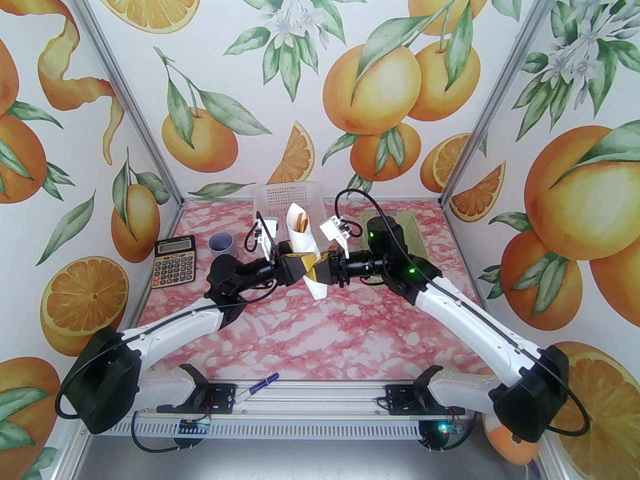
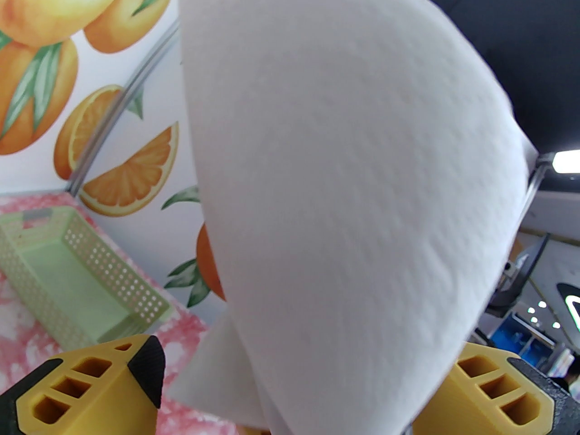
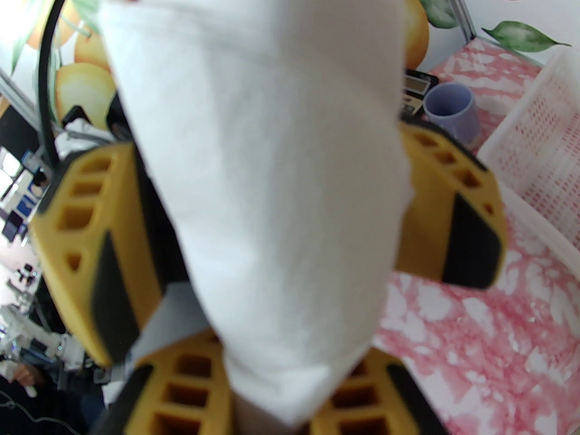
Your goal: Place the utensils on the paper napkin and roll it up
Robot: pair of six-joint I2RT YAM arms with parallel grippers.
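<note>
The paper napkin (image 1: 306,253) is rolled into a white cone and held upright above the middle of the table. The orange-brown tips of the utensils (image 1: 300,222) stick out of its top. My right gripper (image 1: 324,270) comes in from the right and is shut on the lower part of the roll. In the right wrist view its fingers (image 3: 181,379) pinch the napkin (image 3: 272,175). My left gripper (image 1: 295,268) meets it from the left. In the left wrist view its fingers (image 2: 90,388) stand wide apart on either side of the napkin (image 2: 340,175), open.
A white perforated basket (image 1: 290,200) stands right behind the roll, and a green basket (image 1: 400,228) lies behind the right arm. A purple cup (image 1: 222,242) and a calculator (image 1: 174,260) sit at the back left. A blue pen (image 1: 260,385) lies at the near edge.
</note>
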